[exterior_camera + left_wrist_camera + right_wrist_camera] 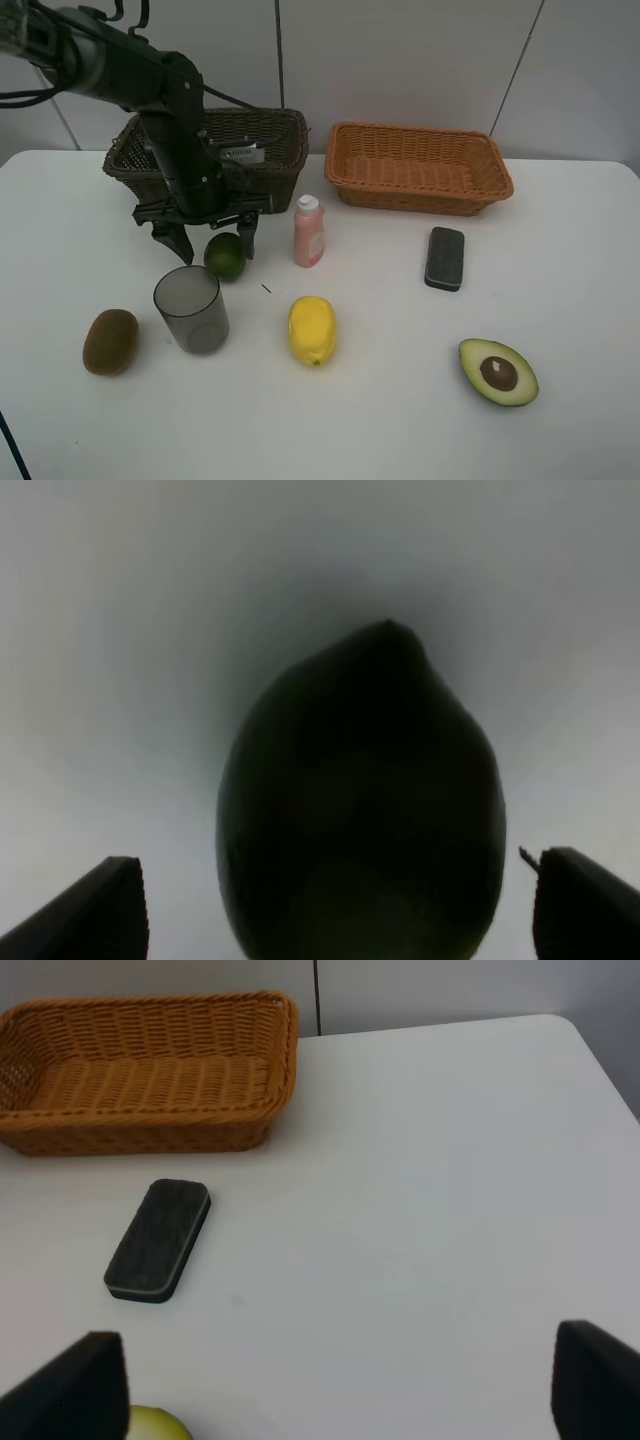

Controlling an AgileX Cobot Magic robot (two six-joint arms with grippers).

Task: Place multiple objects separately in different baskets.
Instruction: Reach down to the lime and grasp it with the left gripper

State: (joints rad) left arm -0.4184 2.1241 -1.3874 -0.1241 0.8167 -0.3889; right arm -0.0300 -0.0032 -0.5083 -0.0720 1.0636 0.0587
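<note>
- now, the dark brown basket sits at the far left of the table, with the orange-tan basket to its right. the arm covers much of the dark one, so you cannot tell what lies inside it.
- your left gripper hangs just in front of that basket, fingers spread wide on either side of the green lime and not clamped on it.
- your right gripper does not show in the high view. its wrist view has the fingers apart over bare table, with the eraser block farther off.
- the grey cup stands just near-left of the lime and the pink bottle just to its right, so lower straight and let neither finger clip them.
- the lime looks centred between the fingers. settle low enough to close on its widest girth, and close gently, since a round fruit may squirt out.
- the left wrist view is dark and cuts off the lime's near end, so it is hard to judge whether the tips reach the table.
</note>
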